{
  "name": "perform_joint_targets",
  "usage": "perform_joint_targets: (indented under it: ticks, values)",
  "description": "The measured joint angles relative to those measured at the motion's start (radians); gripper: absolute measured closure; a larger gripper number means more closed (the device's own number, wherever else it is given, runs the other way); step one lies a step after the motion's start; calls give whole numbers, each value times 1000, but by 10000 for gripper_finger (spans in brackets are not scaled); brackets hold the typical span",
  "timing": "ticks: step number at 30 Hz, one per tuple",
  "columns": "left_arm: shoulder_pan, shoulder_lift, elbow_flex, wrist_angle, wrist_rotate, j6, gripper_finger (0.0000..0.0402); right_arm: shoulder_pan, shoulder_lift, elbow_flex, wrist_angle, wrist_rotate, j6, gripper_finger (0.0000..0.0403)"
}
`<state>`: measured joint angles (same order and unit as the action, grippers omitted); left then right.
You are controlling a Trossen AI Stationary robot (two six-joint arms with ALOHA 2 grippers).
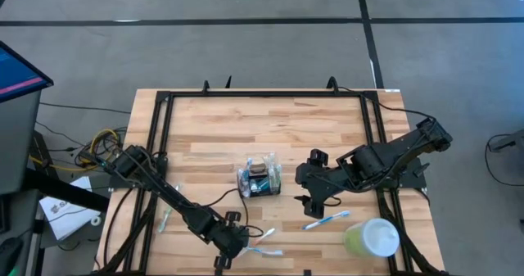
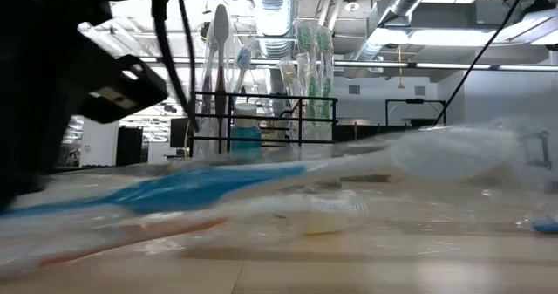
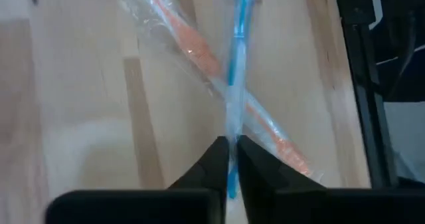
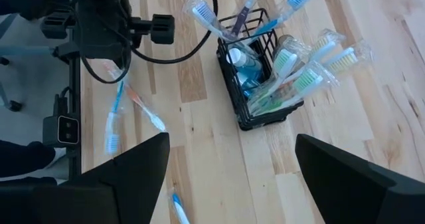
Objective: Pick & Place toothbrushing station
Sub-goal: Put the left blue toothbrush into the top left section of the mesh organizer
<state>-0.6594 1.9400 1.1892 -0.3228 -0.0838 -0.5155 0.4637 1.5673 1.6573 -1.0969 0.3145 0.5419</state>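
Note:
The toothbrushing station (image 1: 260, 178), a small black wire holder stuffed with wrapped toothbrushes, stands mid-table, and also shows in the right wrist view (image 4: 260, 84) and the low view (image 2: 261, 119). Near the front edge a blue toothbrush (image 3: 236, 64) in clear wrap lies crossed over an orange one (image 3: 192, 48). My left gripper (image 3: 230, 159) is shut on the blue one, low over the table's near edge (image 1: 244, 245). My right gripper (image 4: 232, 151) hangs open above the table, right of the station (image 1: 315, 199). My left gripper pinches the wrapped blue toothbrush near one end of its handle (image 3: 231, 141) between its two fingers. The fingers slant down from above, and the brush runs straight on ahead of them, across the orange toothbrush. Whether it is lifted off the table cannot be told.
Another blue toothbrush (image 1: 326, 220) lies right of centre near the front. A pale green cup with a white lid (image 1: 372, 239) stands at the front right. One more wrapped toothbrush (image 1: 164, 219) lies at the left. A black frame (image 1: 164, 128) borders the table.

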Motion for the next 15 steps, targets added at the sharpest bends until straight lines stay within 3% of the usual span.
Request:
perform_joint_targets:
  ticks: [15]
  values:
    - [-9, -24, 0, 0, 6, -116, 401, -1, 0, 0, 0, 1, -15, 85]
